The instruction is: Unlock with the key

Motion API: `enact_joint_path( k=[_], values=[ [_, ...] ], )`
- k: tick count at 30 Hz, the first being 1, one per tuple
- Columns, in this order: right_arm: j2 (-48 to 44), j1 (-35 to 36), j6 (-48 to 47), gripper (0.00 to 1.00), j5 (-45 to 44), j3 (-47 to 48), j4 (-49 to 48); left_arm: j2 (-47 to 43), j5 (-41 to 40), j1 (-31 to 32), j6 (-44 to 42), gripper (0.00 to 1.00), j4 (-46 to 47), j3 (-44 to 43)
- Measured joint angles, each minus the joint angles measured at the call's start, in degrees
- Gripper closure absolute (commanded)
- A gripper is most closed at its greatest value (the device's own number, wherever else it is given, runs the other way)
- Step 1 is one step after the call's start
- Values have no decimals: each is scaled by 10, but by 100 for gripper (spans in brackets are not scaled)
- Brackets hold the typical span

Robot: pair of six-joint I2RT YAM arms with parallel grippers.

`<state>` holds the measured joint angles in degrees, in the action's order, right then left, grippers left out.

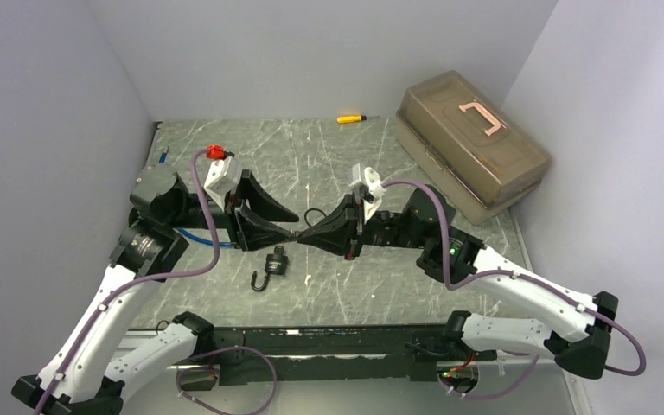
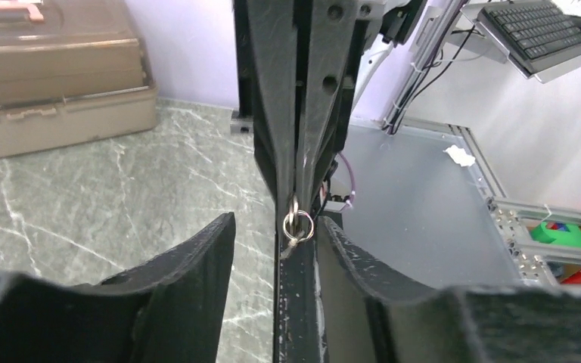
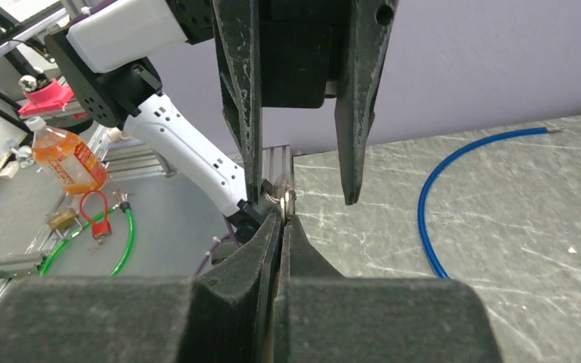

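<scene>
two pairs of fingers tip to tip above the counter (image 1: 328, 164): right fingers (image 3: 280, 221) clenched on the key ring (image 2: 298, 224), left fingers (image 1: 285, 232) released around it, padlock (image 1: 275, 262) lying near.

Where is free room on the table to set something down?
Crowded where the left hand and right hand meet at the key ring. Bare table lies behind them up to the screwdriver, and right of the padlock.

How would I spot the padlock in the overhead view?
On the grey marbled table, find where the left gripper and right gripper meet tip to tip. The padlock lies just nearer the arm bases: small, black, the only loose object there, with a curved shackle.
</scene>
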<state>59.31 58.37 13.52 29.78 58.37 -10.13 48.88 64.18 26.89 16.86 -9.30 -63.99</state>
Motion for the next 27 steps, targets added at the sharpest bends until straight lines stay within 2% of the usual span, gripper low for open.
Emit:
enact_joint_path(
  k=[2, 11, 16, 27],
  values=[
    [-12, -2, -2, 100, -5, 10, 31, 0, -6, -1, -12, 40, -14, 0],
    [-18, -2, -41, 100, -10, 110, 203, -6, -15, -1, -39, 39, -52, 11],
    [5, -2, -63, 100, -3, 144, 279, -12, -10, -1, -36, 32, -47, 29],
    [33, 0, -80, 100, 15, 162, 327, -15, 12, 5, 1, 30, -4, 79]
  ],
)
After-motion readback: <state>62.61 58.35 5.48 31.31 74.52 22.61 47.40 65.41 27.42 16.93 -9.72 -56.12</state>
